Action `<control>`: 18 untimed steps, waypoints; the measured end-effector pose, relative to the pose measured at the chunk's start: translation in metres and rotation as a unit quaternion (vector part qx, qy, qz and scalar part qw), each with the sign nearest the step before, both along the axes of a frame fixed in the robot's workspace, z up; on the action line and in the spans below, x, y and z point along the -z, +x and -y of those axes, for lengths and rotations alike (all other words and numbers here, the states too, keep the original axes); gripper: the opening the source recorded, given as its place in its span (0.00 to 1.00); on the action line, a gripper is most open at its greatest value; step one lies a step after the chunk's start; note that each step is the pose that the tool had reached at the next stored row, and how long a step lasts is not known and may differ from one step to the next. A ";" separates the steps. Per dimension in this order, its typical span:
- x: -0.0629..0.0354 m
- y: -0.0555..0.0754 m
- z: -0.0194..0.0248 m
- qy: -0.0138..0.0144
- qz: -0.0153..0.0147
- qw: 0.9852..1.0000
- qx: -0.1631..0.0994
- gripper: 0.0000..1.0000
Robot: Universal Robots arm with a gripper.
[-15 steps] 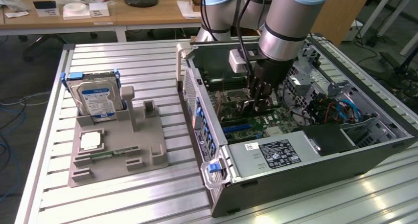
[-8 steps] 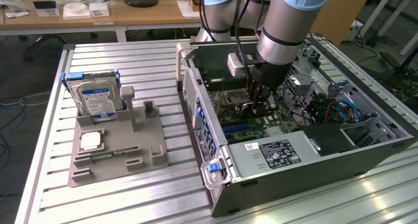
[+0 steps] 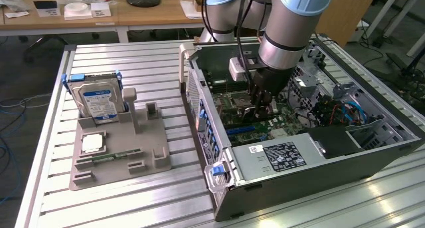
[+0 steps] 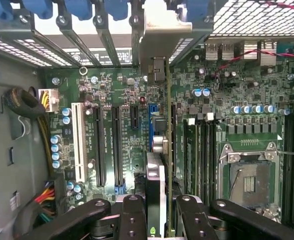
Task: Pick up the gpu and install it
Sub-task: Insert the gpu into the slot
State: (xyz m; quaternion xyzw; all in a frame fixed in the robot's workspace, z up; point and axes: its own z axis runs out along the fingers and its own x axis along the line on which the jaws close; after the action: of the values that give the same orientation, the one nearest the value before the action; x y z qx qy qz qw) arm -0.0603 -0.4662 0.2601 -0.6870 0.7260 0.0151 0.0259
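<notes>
The gpu [image 4: 157,186] is a thin dark card seen edge-on, standing upright over the green motherboard [image 4: 116,90]. My gripper [image 4: 159,202] is shut on it, with a black finger on each side. The card's metal bracket [image 4: 159,30] points toward the rear slot openings of the case. The card runs in line with the blue slot [image 4: 151,125]; whether it sits in the slot I cannot tell. In the exterior view my gripper [image 3: 261,108] is down inside the open computer case [image 3: 292,188], close above the board.
Black slots [image 4: 99,145] and a white slot [image 4: 79,140] lie beside the card, and the empty processor socket [image 4: 249,182] lies on its other side. On the exterior view's left, a grey holder [image 3: 119,153] carries a hard drive [image 3: 98,101] and a memory stick [image 3: 116,156].
</notes>
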 end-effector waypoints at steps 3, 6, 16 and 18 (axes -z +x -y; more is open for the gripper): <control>0.0017 -0.003 0.0000 0.000 0.000 1.000 0.000 0.28; 0.0063 -0.003 0.0000 0.000 0.000 1.000 0.000 0.28; 0.0103 -0.004 0.0035 0.000 -0.003 1.000 0.000 0.28; 0.0109 -0.004 0.0037 0.000 -0.003 1.000 0.000 0.28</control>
State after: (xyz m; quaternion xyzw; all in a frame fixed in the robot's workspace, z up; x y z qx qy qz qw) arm -0.0640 -0.4699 0.2492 -0.6870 0.7260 0.0173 0.0236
